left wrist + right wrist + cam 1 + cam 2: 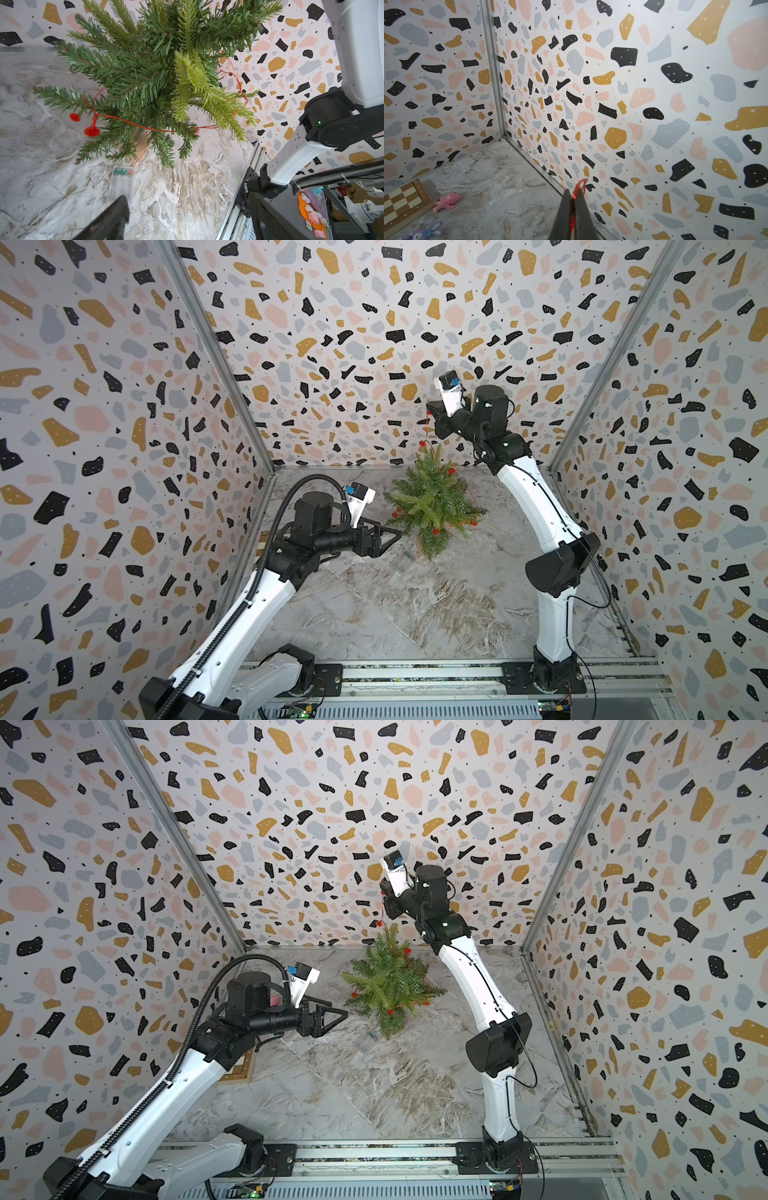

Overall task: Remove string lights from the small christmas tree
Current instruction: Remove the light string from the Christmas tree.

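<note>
The right hand [572, 199] is closed on the string lights [133, 124]. In the right wrist view the red-orange wire is pinched between the two shut fingers, and a small loop shows past the tips. In both top views this hand is raised above the small christmas tree [436, 502], and the wire runs from it down to the tree top. The left hand [189, 203] is spread wide and holds nothing. It sits well above the table, beside the tree.

The tree stands upright on the table [41, 166] on a round wooden base [142, 146]. The rest of the wire is looped through the lower branches with red bulbs [91, 131] hanging from it. It ends at a clear plastic box [121, 182] lying flat on the table near the base.

Handling, as I judge it:
- **Wire:** It is thin, limp and light, so I can only pull it, not push it.
- **Bulbs:** They are likely to catch on needles.
- **Tree:** It looks light, so a hard pull may tip or drag it.
- **Hold points:** I grip the wire on a bare span between bulbs, never on a bulb. The box looks rigid and smooth, so I would take it across its narrow sides.
- **Left hand:** It is well placed to steady the trunk.
</note>
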